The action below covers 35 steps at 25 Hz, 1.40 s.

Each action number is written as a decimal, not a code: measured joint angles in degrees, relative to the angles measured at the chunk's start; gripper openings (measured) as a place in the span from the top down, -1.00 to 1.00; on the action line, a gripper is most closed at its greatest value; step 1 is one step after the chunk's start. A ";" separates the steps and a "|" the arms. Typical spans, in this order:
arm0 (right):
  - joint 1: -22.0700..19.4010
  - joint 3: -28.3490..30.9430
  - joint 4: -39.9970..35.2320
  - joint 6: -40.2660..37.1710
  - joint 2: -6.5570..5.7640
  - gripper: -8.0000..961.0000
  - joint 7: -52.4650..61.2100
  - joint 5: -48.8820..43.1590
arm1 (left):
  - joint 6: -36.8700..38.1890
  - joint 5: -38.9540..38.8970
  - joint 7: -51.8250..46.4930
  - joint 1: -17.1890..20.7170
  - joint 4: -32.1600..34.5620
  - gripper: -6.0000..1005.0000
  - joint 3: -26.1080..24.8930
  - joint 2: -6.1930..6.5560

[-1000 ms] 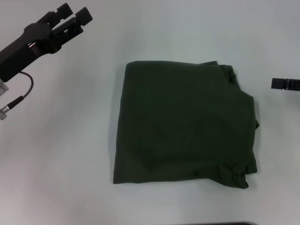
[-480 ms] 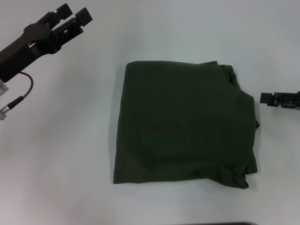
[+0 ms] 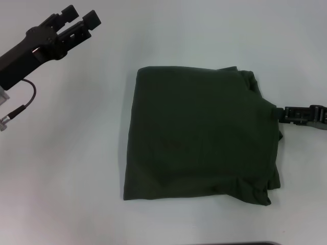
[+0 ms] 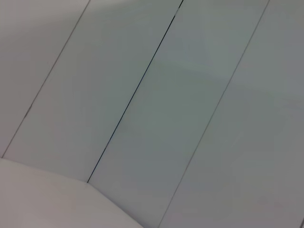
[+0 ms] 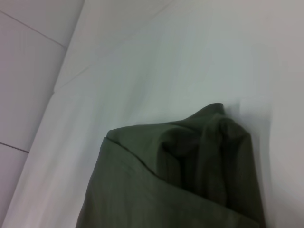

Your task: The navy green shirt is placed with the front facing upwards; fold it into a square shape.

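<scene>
The navy green shirt (image 3: 202, 135) lies folded into a rough square in the middle of the white table; its letters and collar tag are hidden. Its right edge is uneven, with bunched layers. The right wrist view shows a folded corner of the shirt (image 5: 190, 175) close up. My right gripper (image 3: 278, 114) reaches in from the right at table height and its tip touches the shirt's right edge. My left gripper (image 3: 82, 18) is raised at the far left, well away from the shirt, with its fingers wide apart and empty.
The white table (image 3: 76, 168) surrounds the shirt on all sides. A cable (image 3: 20, 104) hangs from the left arm. The left wrist view shows only pale wall panels (image 4: 156, 114). A dark strip (image 3: 255, 243) shows at the table's near edge.
My right gripper has moved left and a little nearer, from the right edge of the view up to the shirt's right edge. The left arm and the shirt have not moved.
</scene>
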 joint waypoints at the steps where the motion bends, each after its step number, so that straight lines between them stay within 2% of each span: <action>1: -0.06 0.02 0.07 0.17 0.06 -0.23 0.02 0.00 | 0.00 0.01 0.04 0.05 0.00 -0.80 0.00 0.00; 17: 1.12 1.48 2.39 2.14 0.92 -0.22 -0.42 0.53 | -0.15 0.03 0.72 -0.04 -0.05 -0.80 0.00 0.00; 28: 1.52 1.85 2.43 2.30 1.39 0.00 -0.77 0.54 | -0.88 0.01 0.87 -0.16 -0.03 -0.80 0.00 -0.06; 33: 1.25 3.48 2.10 0.14 1.45 0.42 -2.42 2.14 | -0.88 0.01 0.87 -0.22 -0.03 -0.80 0.00 -0.03; 35: 0.90 3.85 1.95 -0.79 1.39 0.73 -3.03 3.40 | -0.88 0.01 1.13 -0.22 -0.04 -0.80 0.00 -0.06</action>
